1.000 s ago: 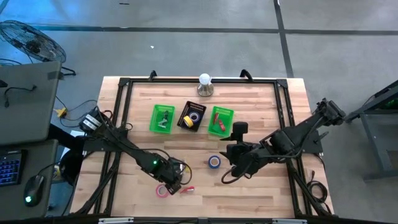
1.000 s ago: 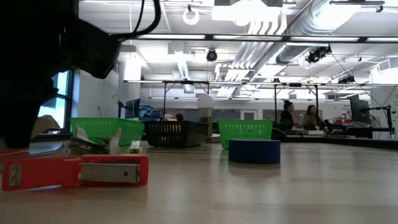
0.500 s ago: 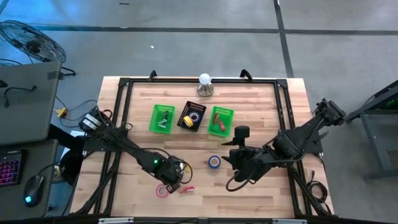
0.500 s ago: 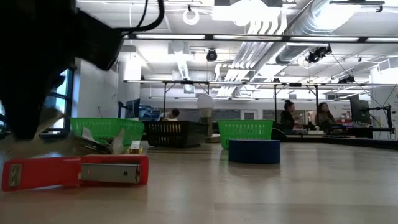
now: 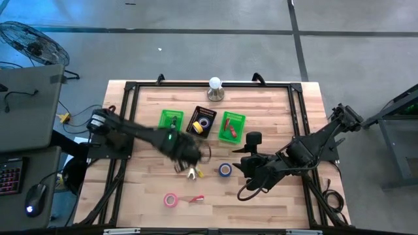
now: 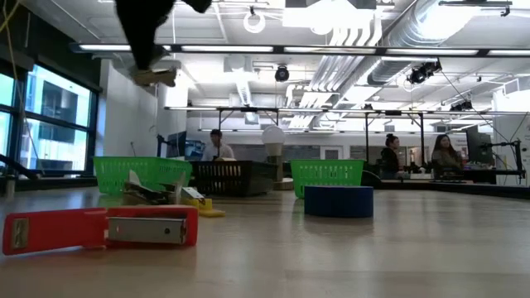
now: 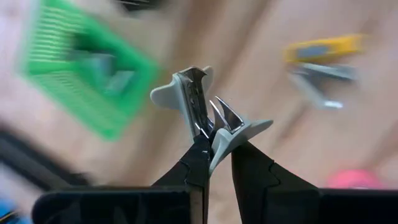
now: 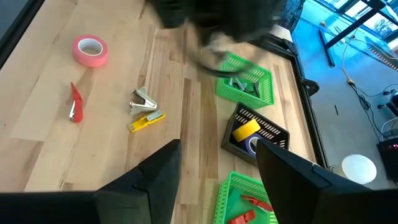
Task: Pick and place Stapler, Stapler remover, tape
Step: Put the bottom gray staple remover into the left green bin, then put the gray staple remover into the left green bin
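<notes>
My left gripper [image 7: 215, 149] is shut on a pale grey staple remover [image 7: 205, 109]. It is raised high above the table [image 6: 153, 76], between the near middle and the left green basket [image 5: 171, 124]. A second staple remover [image 8: 144, 99] and a small yellow stapler [image 8: 147, 120] lie flat on the wood. The red stapler [image 5: 196, 198], pink tape [image 5: 170, 200] and blue tape [image 5: 225, 170] also lie flat. My right gripper [image 8: 217, 180] hangs open right of the blue tape and touches nothing. My left gripper pinches the staple remover between its two fingers, low on its pale plastic grips [image 7: 217, 142]. The metal claws [image 7: 219, 118] point away from the wrist. The remover is lifted clear of the table.
Along the far middle stand the left green basket with staple removers, a black basket [image 5: 201, 122] with yellow and purple tape, and a right green basket [image 5: 232, 126] with red staplers. A white bulb lamp [image 5: 215, 88] stands behind them. People show in the room beyond the table.
My left gripper has risen from the near edge by the pink tape. It has swung toward the far edge and the left green basket, carrying the staple remover clear of the table. The second remover and the yellow stapler now show uncovered on the wood.
</notes>
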You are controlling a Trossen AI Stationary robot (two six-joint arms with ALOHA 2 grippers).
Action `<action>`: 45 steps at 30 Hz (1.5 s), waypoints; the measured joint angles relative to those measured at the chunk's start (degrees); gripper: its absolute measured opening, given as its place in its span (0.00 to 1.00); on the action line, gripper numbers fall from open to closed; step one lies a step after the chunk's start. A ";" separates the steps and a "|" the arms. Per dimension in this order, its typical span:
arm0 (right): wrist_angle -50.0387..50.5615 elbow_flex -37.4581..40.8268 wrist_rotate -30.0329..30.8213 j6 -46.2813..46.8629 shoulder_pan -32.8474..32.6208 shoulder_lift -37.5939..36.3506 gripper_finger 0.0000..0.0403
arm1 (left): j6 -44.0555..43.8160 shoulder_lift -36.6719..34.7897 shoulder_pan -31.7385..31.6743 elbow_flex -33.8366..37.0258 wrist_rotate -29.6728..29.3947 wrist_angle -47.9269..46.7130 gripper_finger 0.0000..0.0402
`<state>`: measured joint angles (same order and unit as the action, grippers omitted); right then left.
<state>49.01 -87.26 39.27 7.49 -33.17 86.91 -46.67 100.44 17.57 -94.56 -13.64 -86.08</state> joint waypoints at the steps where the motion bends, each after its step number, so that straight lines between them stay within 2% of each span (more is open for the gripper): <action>1: 0.09 0.02 0.00 0.00 0.00 0.00 0.49 | 1.46 0.00 -1.90 -1.10 -0.67 -2.28 0.09; 3: 0.10 0.01 0.00 0.00 0.00 0.00 0.49 | 5.17 -0.06 -5.96 -2.08 -0.80 -4.30 0.09; 11: 0.93 0.02 -0.09 0.18 0.00 0.02 0.49 | 20.66 -0.91 -24.02 -0.07 6.23 -3.69 0.09; 17: 2.54 0.02 -0.46 1.56 0.00 0.02 0.49 | 26.21 -0.97 -34.59 7.99 13.82 -0.91 0.09; 22: 3.20 0.02 -0.48 1.57 0.00 0.02 0.50 | 28.40 -0.96 -38.88 15.20 15.20 4.87 0.11; 26: 3.65 0.02 -0.48 1.55 0.00 0.02 0.50 | 28.73 -0.94 -39.30 18.39 16.59 7.89 0.30; 30: 3.93 0.02 -0.17 1.55 0.04 0.02 0.50 | 29.09 -0.94 -38.86 18.41 16.80 7.96 0.50; 33: 3.92 0.02 -0.07 1.53 0.11 0.02 0.49 | 29.03 -0.94 -38.68 17.00 16.88 6.29 0.60; 39: 3.92 0.02 -0.02 1.53 0.15 0.02 0.49 | 25.31 -1.38 -34.47 12.23 18.20 0.54 0.67; 45: 3.97 0.02 -0.04 1.55 0.15 0.02 0.49 | 18.65 -2.49 -22.95 7.69 20.03 1.34 0.68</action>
<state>52.98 -87.24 39.23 9.03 -33.01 86.94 -28.02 97.95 -5.38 -86.87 6.39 -84.74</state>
